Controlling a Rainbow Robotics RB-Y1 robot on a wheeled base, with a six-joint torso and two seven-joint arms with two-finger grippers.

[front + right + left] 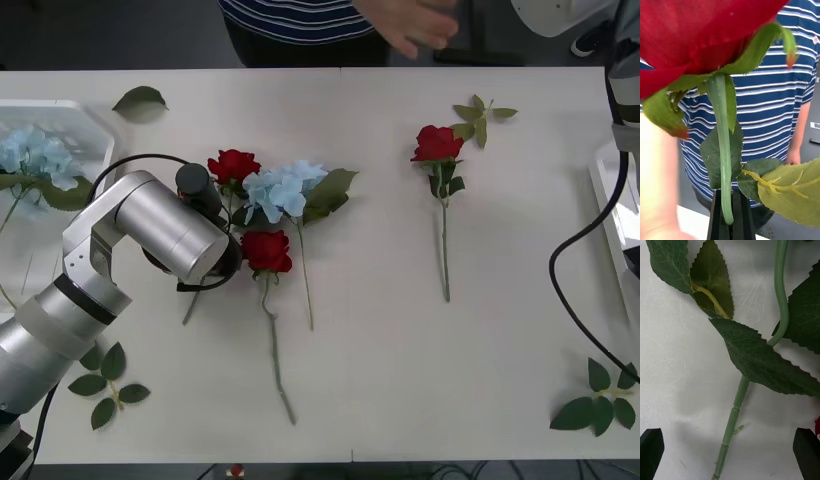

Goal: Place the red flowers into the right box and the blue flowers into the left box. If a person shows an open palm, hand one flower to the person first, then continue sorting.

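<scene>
- White tabletop (400,380) is carrying the loose flowers, with a person (300,20) in a blue-and-white striped top standing at its far edge, one hand (415,25) hanging over that edge.
- Left fingers (730,453) are hovering spread wide, released, just above the tabletop, with a thin green stem (732,423) lying between the two black tips and touching neither; toothed green leaves are lying just beyond the tips.
- Left arm (150,235) is reaching in beside a cluster of two red roses (233,165) (266,250) and one pale blue flower (282,188), all lying close together.
- A third red rose (437,145) is lying well apart from that cluster, bloom toward the person.
- Left box (95,130) is holding another blue flower (35,155).
- Right fingers (730,215) are clenched on the stem of a fourth red rose (696,33), held upright above the tips, in front of the striped top.
- Right box (605,190) is sitting at the tabletop's edge, partly seen.
- Loose leaf sprigs (105,385) are lying scattered near the corners.
</scene>
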